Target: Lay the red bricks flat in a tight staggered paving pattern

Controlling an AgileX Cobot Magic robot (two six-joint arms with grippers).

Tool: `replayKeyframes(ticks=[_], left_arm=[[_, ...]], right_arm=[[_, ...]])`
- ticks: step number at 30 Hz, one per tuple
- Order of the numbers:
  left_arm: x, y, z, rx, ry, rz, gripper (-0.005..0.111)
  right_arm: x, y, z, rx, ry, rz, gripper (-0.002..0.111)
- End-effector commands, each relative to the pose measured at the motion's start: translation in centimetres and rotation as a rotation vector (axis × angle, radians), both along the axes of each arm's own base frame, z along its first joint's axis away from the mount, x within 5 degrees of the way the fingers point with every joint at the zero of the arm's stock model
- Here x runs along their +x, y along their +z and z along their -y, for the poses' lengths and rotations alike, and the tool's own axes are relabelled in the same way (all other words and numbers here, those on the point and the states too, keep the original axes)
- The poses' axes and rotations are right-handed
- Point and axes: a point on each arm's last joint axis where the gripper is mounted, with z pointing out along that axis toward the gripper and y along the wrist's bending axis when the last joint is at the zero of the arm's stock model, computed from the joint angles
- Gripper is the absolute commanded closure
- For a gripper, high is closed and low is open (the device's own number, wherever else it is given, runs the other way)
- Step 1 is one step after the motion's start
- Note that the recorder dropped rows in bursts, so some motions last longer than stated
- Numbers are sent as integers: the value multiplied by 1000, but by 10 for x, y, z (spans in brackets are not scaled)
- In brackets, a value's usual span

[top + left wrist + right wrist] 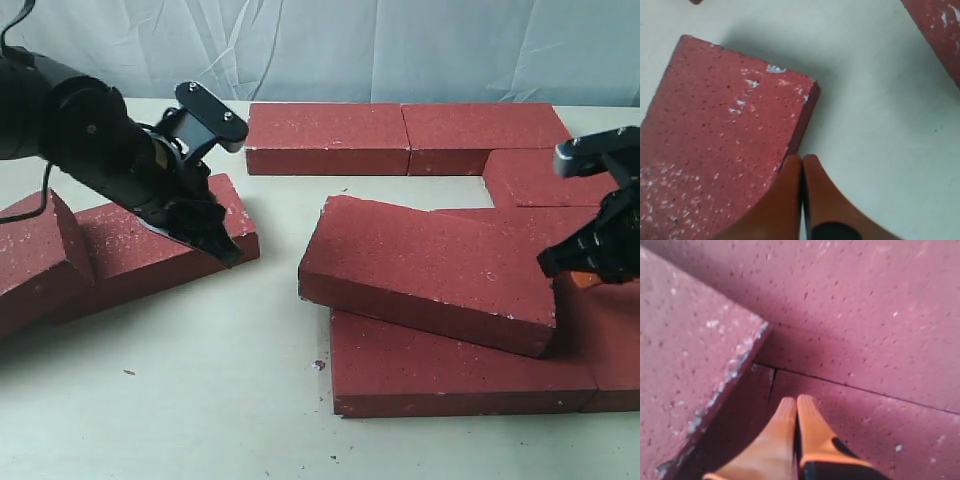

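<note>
Two red bricks (110,250) overlap at left, left gripper (228,252) pinched closed and empty at one's right corner; roughly seven more centre-right, one tilted brick (430,270) propped across others, right gripper (548,264) closed, empty, beside it.

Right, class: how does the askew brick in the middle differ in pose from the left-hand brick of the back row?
The middle brick is tilted, propped up on the front brick; the back-row brick lies flat on the table. The middle brick sits skewed to the rows, while the back-row brick runs straight, end to end against its neighbour. Both are dark red, rectangular and speckled.
</note>
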Motion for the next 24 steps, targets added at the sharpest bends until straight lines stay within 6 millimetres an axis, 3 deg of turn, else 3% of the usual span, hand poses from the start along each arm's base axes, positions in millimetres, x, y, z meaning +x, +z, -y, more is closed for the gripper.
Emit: replayKeyframes(ticks=[1, 10, 24], left_arm=[[8, -13, 12, -20, -52, -47, 107], [23, -28, 25, -69, -23, -52, 107], [5, -27, 64, -85, -162, -8, 107]], right_arm=[[0, -16, -5, 0, 47, -91, 109], [3, -13, -10, 36, 29, -83, 109], [7, -8, -17, 117, 53, -54, 109]])
